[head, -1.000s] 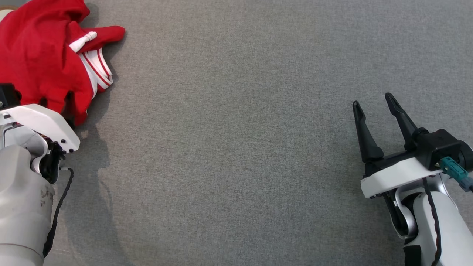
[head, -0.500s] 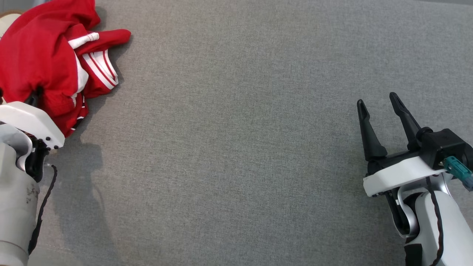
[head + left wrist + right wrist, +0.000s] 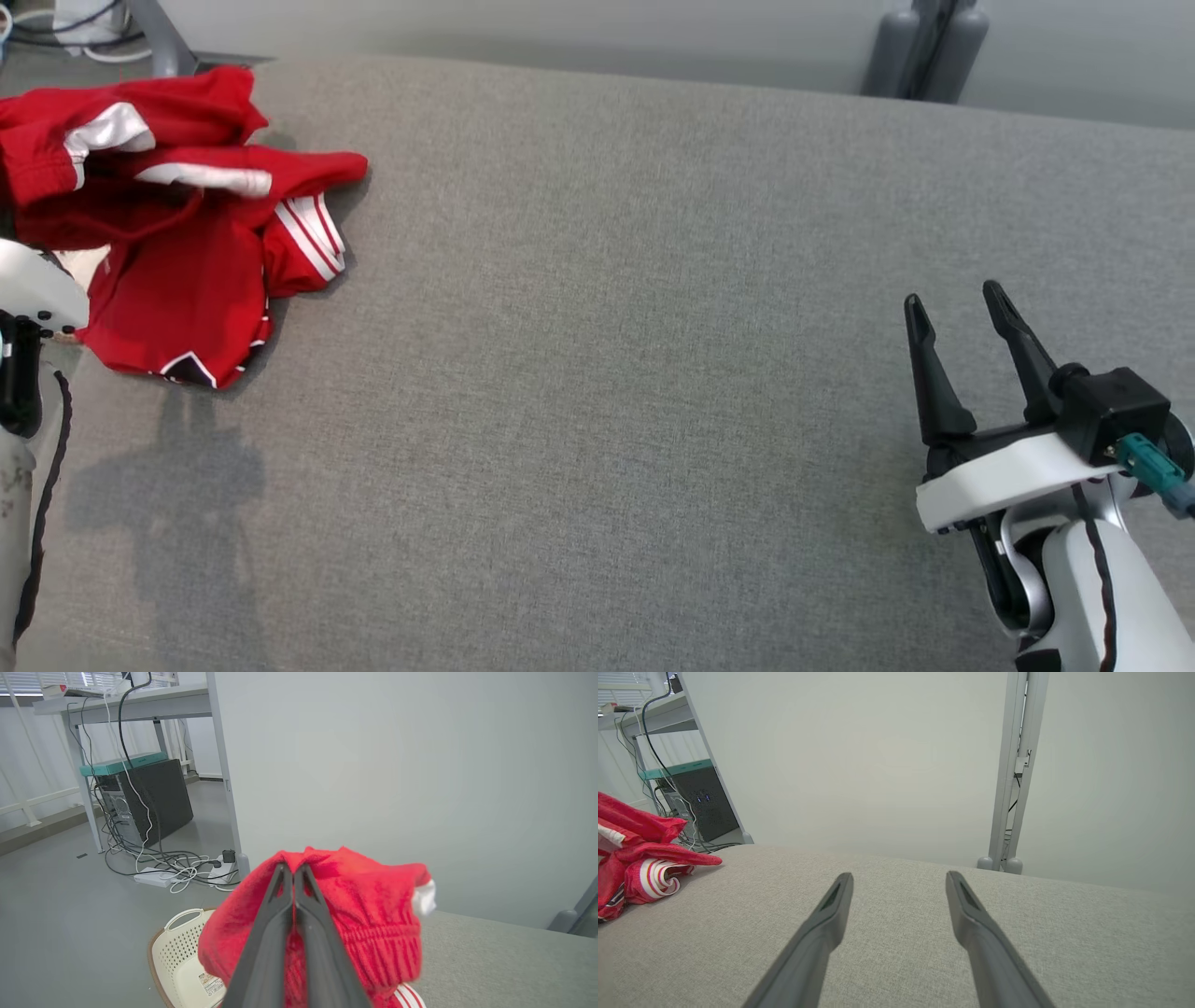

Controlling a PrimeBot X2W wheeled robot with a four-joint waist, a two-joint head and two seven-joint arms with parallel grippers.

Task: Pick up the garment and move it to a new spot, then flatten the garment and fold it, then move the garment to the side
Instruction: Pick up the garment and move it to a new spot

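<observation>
The garment point(image 3: 177, 233) is a crumpled red piece with white stripes, hanging and resting at the far left of the grey padded table point(image 3: 607, 373). In the left wrist view my left gripper point(image 3: 294, 870) is shut on a bunched red fold of the garment point(image 3: 364, 905), lifted above the table. Only the white wrist of that arm point(image 3: 33, 289) shows at the head view's left edge. My right gripper point(image 3: 952, 303) stands open over the table's right side with nothing between its fingers; the right wrist view has the same gripper point(image 3: 899, 879) and the garment point(image 3: 640, 868) far to its left.
Beyond the table's left end, on the floor, are a cream perforated basket point(image 3: 182, 952), a tangle of cables point(image 3: 177, 868) and a dark computer tower point(image 3: 149, 793) under a desk. Grey posts point(image 3: 924, 47) stand behind the far edge. The table's middle is bare cloth.
The head camera has tilted up, so the table's far edge now shows. My left gripper has raised the garment, part of which still lies bunched on the table. The right gripper has risen a little, still open.
</observation>
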